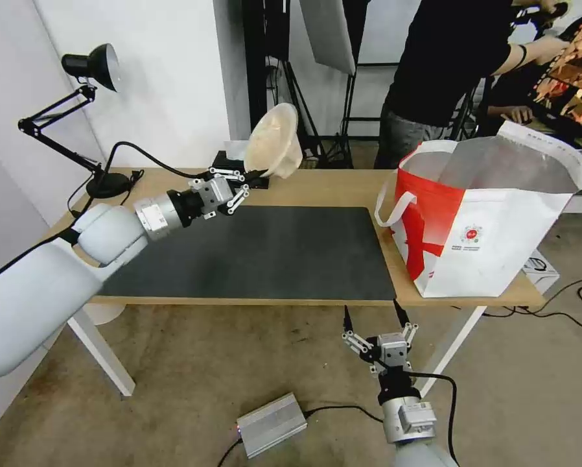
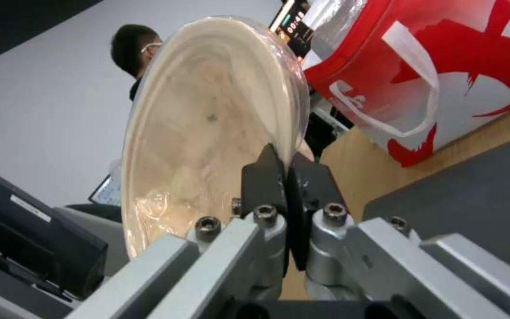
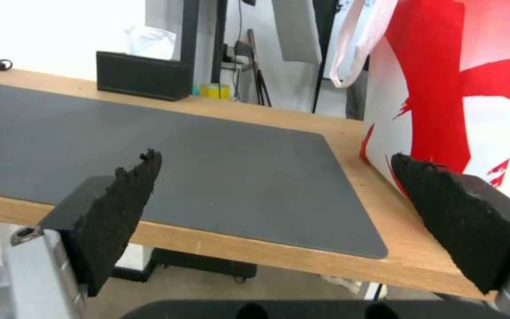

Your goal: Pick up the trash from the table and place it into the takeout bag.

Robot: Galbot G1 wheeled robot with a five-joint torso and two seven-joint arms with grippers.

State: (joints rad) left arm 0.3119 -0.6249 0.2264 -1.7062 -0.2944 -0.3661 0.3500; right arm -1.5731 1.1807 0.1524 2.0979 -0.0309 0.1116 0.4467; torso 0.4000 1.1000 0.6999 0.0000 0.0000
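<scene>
My left gripper (image 1: 255, 175) is shut on the rim of a beige paper-pulp bowl (image 1: 273, 143), held tipped on its side in the air above the back of the table (image 1: 330, 188). In the left wrist view the bowl (image 2: 208, 133) shows its inside, its rim pinched between my black fingertips (image 2: 284, 177). The takeout bag (image 1: 492, 214), white and red with silver lining, stands open on the table's right end, well to the right of the bowl. My right gripper (image 1: 373, 319) hangs open in front of the table's front edge, near the bag's corner.
A dark grey mat (image 1: 258, 253) covers the table's middle. A black tissue box (image 3: 143, 75) sits at the back edge and a black desk lamp (image 1: 90, 71) at the far left. A person stands behind the bag. A silver box (image 1: 271, 425) lies on the floor.
</scene>
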